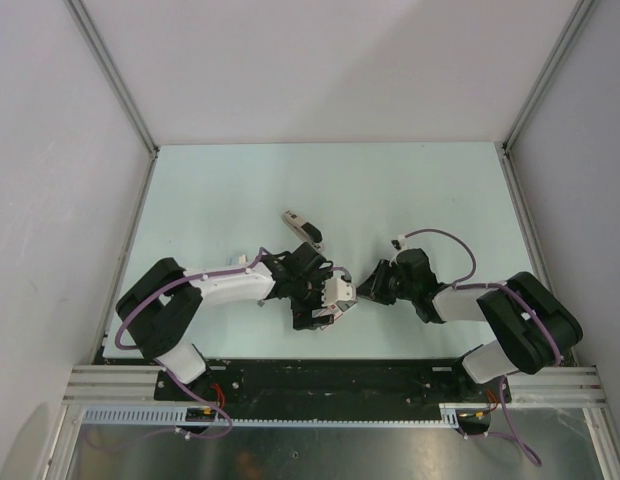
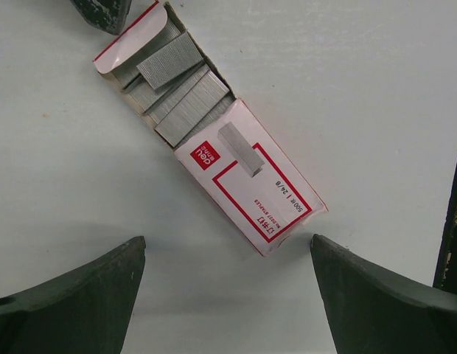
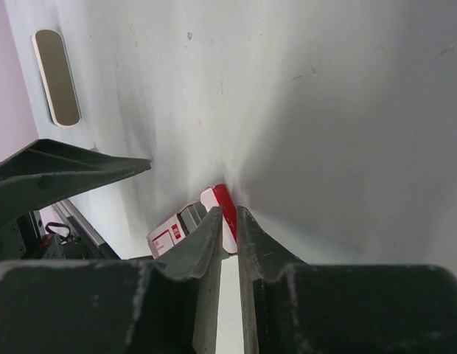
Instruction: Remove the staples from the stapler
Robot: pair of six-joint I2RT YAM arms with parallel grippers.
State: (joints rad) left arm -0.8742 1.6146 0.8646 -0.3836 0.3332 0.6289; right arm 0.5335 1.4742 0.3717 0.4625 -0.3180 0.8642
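From above, the stapler (image 1: 302, 226), slim with a black top over a pale base, lay on the table (image 1: 410, 190), at eleven o'clock from the box (image 1: 337, 293).

At the left wrist, the left pincer (image 2: 227, 240) stood wide open over that glossy red-and-white cardboard box, which held ribbed grey metal strips (image 2: 180, 88).

At the right wrist, the right pincer (image 3: 228, 214) showed a narrow slit at the box's end. Whether it gripped anything could not be told.

There are two grippers, the left gripper (image 2: 227, 243) and the right gripper (image 3: 228, 214). One stapler (image 1: 300, 226) lies beyond the left one. One staple box (image 2: 250, 188) lies just ahead of both and holds at least four staple strips (image 2: 190, 107).
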